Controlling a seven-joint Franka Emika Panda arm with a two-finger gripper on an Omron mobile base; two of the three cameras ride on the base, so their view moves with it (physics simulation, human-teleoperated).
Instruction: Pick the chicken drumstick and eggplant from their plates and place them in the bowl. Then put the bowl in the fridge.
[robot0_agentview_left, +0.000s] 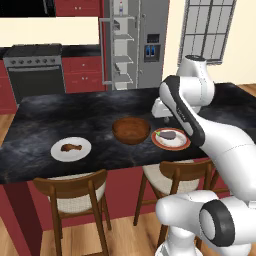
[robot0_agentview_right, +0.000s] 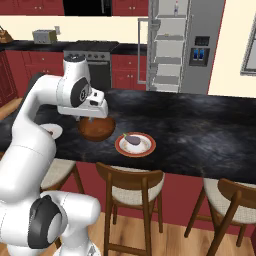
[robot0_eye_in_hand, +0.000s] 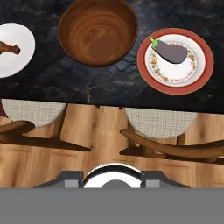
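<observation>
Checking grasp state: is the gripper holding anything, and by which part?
Nothing held. Eggplant lies on its plate, drumstick on its plate, bowl empty.

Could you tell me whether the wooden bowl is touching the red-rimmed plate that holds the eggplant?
Apart. In the hand view a strip of dark counter shows plainly between the bowl and the red-rimmed plate.

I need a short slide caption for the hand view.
Empty wooden bowl between drumstick on white plate and eggplant on red-rimmed plate.

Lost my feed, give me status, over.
Gripper state unclear, holding nothing. Chicken drumstick and eggplant on their plates, bowl empty. Fridge open.
</observation>
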